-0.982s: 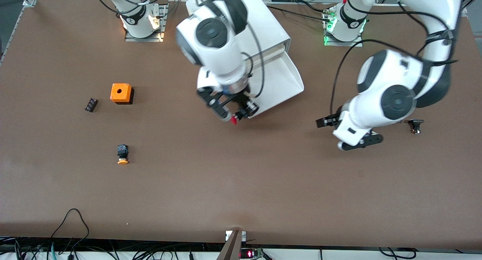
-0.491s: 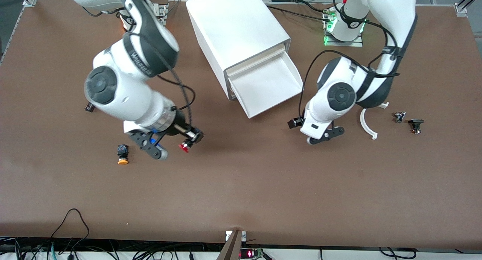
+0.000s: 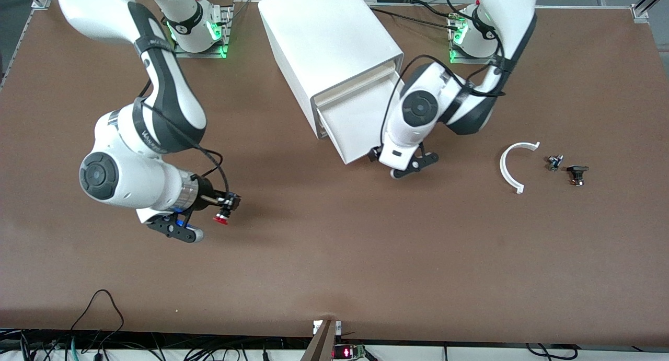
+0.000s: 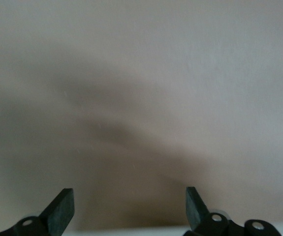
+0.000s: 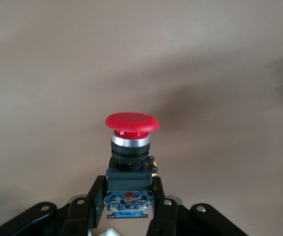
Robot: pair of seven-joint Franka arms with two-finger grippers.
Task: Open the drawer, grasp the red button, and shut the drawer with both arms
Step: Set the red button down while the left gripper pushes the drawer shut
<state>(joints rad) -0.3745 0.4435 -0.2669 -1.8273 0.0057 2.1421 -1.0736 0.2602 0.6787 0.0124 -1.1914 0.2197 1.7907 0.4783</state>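
Both arms moved: my right gripper (image 3: pixel 223 210), clamping the red button (image 3: pixel 221 219), hangs toward the right arm's edge; my left gripper (image 3: pixel 398 165), fingers apart, reached the open drawer (image 3: pixel 351 121) front.

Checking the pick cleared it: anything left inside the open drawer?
The drawer tray shows bare white where visible. The left arm and left pincer cover its corner toward that arm's end. The button is in the right pincer.

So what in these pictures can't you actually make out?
- Drawer corner, front view: covered by the left arm, whose open left gripper is by its front.
- Inside the cabinet: closed in by its walls.
- Two small dark parts beside the white curved piece: too small to identify.
- Right wrist view edge: yellow blur, unidentifiable.
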